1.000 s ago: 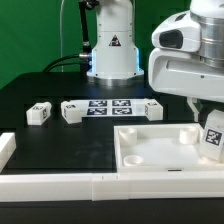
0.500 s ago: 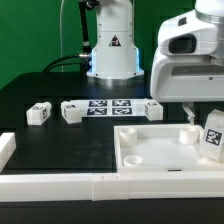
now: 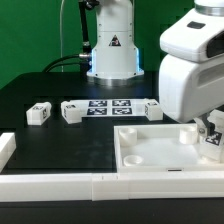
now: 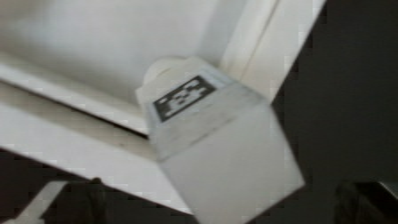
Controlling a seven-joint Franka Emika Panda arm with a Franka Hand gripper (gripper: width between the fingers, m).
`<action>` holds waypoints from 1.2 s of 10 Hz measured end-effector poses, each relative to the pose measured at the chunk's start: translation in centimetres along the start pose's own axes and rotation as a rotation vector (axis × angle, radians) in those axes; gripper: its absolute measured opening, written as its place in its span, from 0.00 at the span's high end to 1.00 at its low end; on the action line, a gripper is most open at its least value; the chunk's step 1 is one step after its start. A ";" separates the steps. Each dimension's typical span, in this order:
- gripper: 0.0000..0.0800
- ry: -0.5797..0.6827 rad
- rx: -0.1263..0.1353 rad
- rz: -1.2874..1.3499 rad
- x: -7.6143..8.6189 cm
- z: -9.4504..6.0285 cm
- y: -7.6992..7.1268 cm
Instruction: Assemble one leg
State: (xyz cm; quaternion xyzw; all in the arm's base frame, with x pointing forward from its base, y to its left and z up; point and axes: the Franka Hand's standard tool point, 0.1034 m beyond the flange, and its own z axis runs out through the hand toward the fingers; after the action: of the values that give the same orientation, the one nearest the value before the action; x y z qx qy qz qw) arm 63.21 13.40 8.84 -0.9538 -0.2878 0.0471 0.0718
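Observation:
A leg, a stubby white block with a black-and-white marker, stands tilted at the right corner of the large white panel. In the wrist view the same leg lies against the panel's raised rim, its marker facing the camera. My gripper hangs right over it, open. The dark fingertips stand on either side of the leg and apart from it. Three more legs lie on the black table.
The marker board lies between the loose legs, in front of the robot base. A white rail runs along the front edge, with a white block at the exterior view's left.
The jaws have opened wider over the leg, which still rests at the panel's right corner. The hand has shifted toward the exterior view's right.

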 end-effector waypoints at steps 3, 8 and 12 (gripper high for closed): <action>0.19 -0.003 0.001 -0.034 -0.2 0.2 0.2; 0.19 0.007 -0.005 -0.052 -0.1 0.4 0.2; 0.35 0.010 -0.006 -0.063 -0.5 0.7 0.8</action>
State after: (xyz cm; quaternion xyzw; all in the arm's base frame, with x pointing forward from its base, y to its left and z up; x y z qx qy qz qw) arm 63.12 12.56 8.05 -0.9447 -0.3177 0.0393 0.0716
